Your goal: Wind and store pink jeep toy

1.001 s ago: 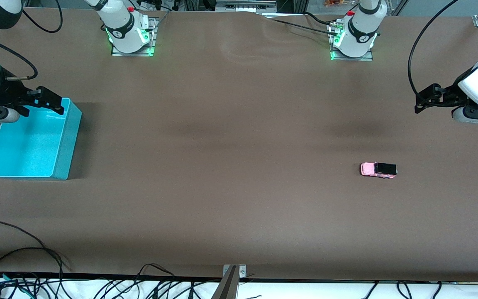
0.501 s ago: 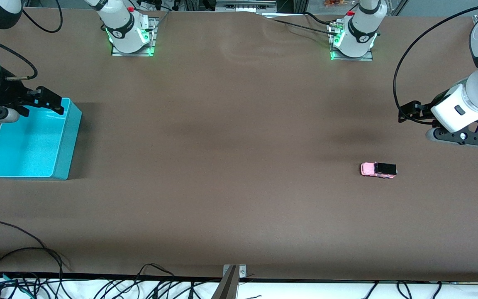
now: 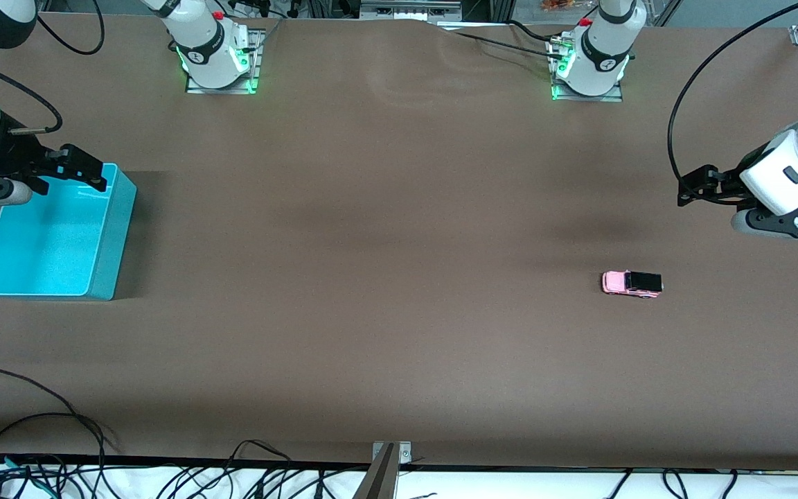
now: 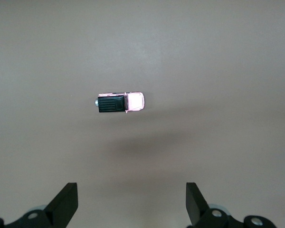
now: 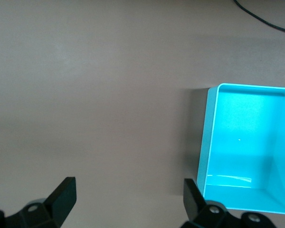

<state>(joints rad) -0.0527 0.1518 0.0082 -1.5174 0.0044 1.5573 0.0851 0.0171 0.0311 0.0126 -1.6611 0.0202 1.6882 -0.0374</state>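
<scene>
1. Pink jeep toy [image 3: 632,283]: a tiny pale pink car with a black rear roof, standing on its wheels on the bare brown table [image 3: 385,229] toward the left arm's end, untouched.
2. What has changed: over the last second the left gripper [image 3: 695,188] swung in toward the jeep, then drew back a little toward the table's end. It now hangs in the air over bare table, short of the toy, with its jaws spread wide and nothing between them. In my judgement the approach is only beginning; winding and storing are both still ahead.
3. The right gripper [image 3: 77,168] waits over the rim of the turquoise bin [image 3: 104,235], fingers wide apart and empty. The bin is empty too.
4. Room to move: the jeep sits well apart from every table edge, with open tabletop all round it. The bin lies well away, at the right arm's end, with a long unobstructed stretch between.
</scene>
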